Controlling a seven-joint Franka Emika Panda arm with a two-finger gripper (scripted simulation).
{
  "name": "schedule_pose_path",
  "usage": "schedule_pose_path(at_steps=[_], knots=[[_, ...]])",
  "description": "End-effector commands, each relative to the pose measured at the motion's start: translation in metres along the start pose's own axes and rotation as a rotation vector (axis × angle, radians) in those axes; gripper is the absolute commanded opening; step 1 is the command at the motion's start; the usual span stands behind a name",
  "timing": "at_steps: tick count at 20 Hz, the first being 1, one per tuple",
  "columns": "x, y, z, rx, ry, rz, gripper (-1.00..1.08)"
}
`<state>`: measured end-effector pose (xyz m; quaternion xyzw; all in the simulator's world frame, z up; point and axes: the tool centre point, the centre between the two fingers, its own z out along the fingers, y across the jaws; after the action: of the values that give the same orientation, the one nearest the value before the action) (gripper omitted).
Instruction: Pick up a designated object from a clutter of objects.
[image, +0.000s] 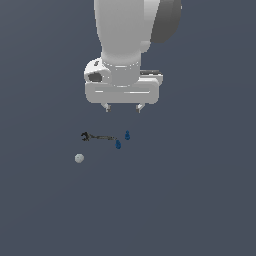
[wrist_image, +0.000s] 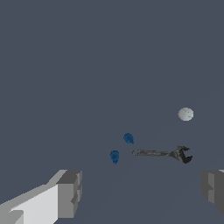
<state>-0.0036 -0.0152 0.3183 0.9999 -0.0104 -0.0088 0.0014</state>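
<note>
The clutter lies on the dark floor. It holds a thin black wrench (image: 97, 136) (wrist_image: 159, 153), a pale grey ball (image: 79, 158) (wrist_image: 186, 114) and two tiny dark-blue pieces. One blue piece has a round bulb on a narrower stem (image: 127, 135) (wrist_image: 114, 156). The other blue piece (image: 118, 144) (wrist_image: 128, 138), more teardrop-shaped, touches or nearly touches the wrench's plain end. My gripper (image: 123, 108) (wrist_image: 141, 192) hangs open above the floor, almost over the peg-like piece and holding nothing. Its fingers (wrist_image: 68, 192) stand wide apart.
The two blue pieces lie only a small gap apart. The ball sits alone, off toward the exterior view's left and nearer that camera. Nothing else lies on the flat dark floor around the group.
</note>
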Motion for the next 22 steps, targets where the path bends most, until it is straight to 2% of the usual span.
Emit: schedule_pose_path(at_steps=[1, 13, 22], knots=[[0.0, 0.0, 0.0, 0.0, 0.0, 0.0, 1.0], [0.001, 0.012, -0.016, 0.007, 0.015, -0.004, 1.0], [-0.001, 0.01, 0.011, 0.006, 0.014, 0.033, 1.0]])
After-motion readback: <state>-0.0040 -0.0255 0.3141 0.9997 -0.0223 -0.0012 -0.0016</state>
